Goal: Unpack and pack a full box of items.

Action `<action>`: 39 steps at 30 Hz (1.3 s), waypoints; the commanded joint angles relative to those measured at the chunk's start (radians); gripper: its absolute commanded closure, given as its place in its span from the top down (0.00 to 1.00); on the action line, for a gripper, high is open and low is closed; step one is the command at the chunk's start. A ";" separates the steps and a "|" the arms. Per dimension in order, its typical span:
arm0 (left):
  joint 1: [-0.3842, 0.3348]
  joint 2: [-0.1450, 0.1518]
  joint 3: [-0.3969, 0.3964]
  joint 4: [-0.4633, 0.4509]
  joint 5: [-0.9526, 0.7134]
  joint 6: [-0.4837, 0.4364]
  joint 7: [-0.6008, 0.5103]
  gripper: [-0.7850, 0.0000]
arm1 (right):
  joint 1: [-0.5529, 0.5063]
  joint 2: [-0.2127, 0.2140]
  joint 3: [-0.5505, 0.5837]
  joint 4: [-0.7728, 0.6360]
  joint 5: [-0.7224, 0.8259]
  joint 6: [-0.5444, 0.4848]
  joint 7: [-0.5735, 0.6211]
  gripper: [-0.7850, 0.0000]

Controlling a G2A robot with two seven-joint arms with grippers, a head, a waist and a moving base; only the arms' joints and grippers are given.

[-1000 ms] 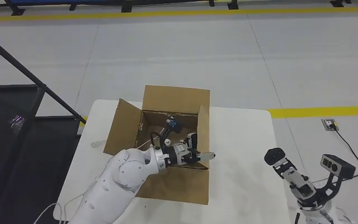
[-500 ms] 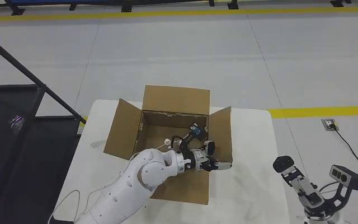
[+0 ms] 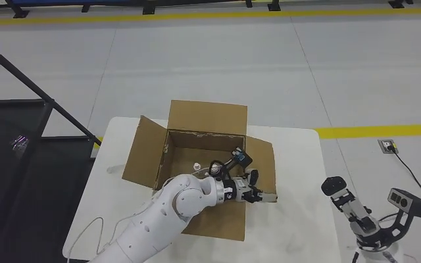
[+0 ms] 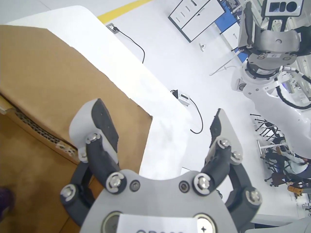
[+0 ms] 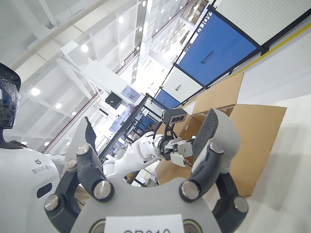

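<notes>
Top view: the cardboard box point(image 3: 207, 117) sits in the middle of the white table point(image 3: 289, 223) with its flaps folded out. It's plain brown corrugated board. The left end effector point(image 3: 261, 187) is over the flap that lies out toward the table's right edge, with its fingers spread wide and nothing between them. The right end effector point(image 3: 334, 186) is out past the table's right edge, near the front corner. It's spread too, and empty.

In the left wrist view the left end effector point(image 4: 159, 112) has one finger over the brown flap point(image 4: 48, 69) and the other over bare floor beyond the table edge. The fingers are grey shells with black ribbed rubber pads point(image 4: 107, 122). That view also catches the ragged fluting along the box rim. There's a sliver of something purple point(image 4: 4, 200) down inside, but I can't tell what it is. From the top there's a small white round thing point(image 3: 196, 167) in the box.

The right wrist view has the right end effector point(image 5: 150, 118) tipped up toward the hall ceiling, with the box point(image 5: 255, 134) side-on behind it. Blue wall panels point(image 5: 218, 56) back there carry dark lettering.

Each base plate has a white sticker point(image 4: 158, 226) with dark print, cut off by the frame.
</notes>
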 commanded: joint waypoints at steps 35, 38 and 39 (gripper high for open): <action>0.714 0.215 -1.155 -0.726 -0.059 -0.019 -0.102 1.00 | 0.761 0.013 -0.603 -0.019 -0.815 0.551 0.364 1.00; 0.760 0.219 -1.220 -0.720 -0.097 -0.038 -0.087 1.00 | 0.851 -0.003 -0.720 0.053 -0.864 0.577 0.401 1.00; 0.774 0.221 -1.239 -0.717 -0.106 -0.045 -0.084 1.00 | 0.878 -0.009 -0.759 0.079 -0.878 0.587 0.410 1.00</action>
